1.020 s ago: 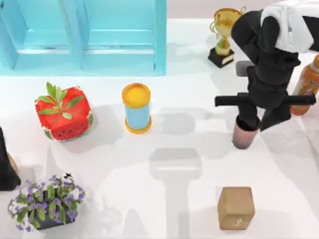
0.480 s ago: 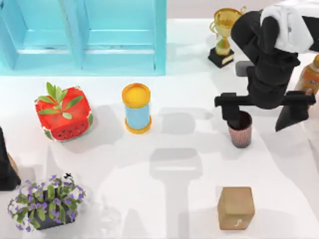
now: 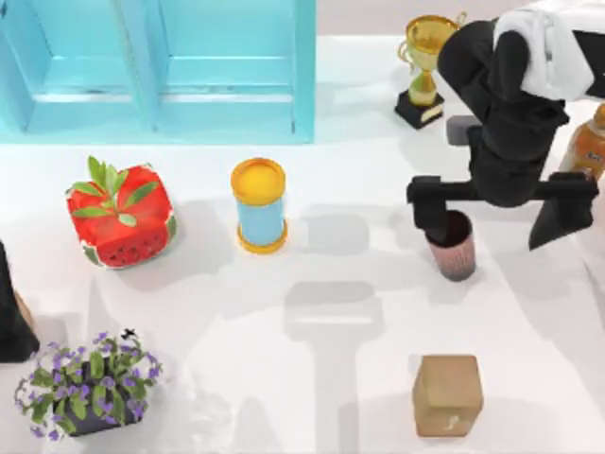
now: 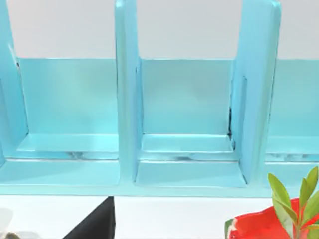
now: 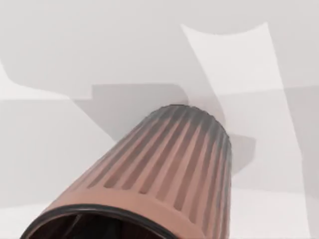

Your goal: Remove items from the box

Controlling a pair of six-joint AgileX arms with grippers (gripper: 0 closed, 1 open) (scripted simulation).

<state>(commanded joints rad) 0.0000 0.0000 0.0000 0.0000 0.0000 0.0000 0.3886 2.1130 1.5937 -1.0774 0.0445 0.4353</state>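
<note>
The dark reddish-brown ribbed cup point(image 3: 455, 246) leans to the left on the white table, right of centre, and looms close in the right wrist view point(image 5: 169, 164). My right gripper point(image 3: 492, 225) hangs just above it, open wide, with its left finger point(image 3: 430, 216) over the cup's rim and the other finger far to the right. The tan cube-like block point(image 3: 447, 394) rests near the front edge, below the cup. The light blue box point(image 3: 156, 71) stands at the back left, and its compartments point(image 4: 187, 99) look bare. My left arm point(image 3: 9, 317) is parked at the left edge.
A blue cylinder with orange ends point(image 3: 259, 205) stands mid-table. A watermelon-patterned cube point(image 3: 120, 215) and a purple flower pot point(image 3: 87, 383) occupy the left. A gold trophy point(image 3: 425, 71) and an orange bottle point(image 3: 588, 147) stand beside the right arm.
My right gripper, shut on the cup a second ago, has spread wide. The cup now leans left on the table, still caught on the left finger.
</note>
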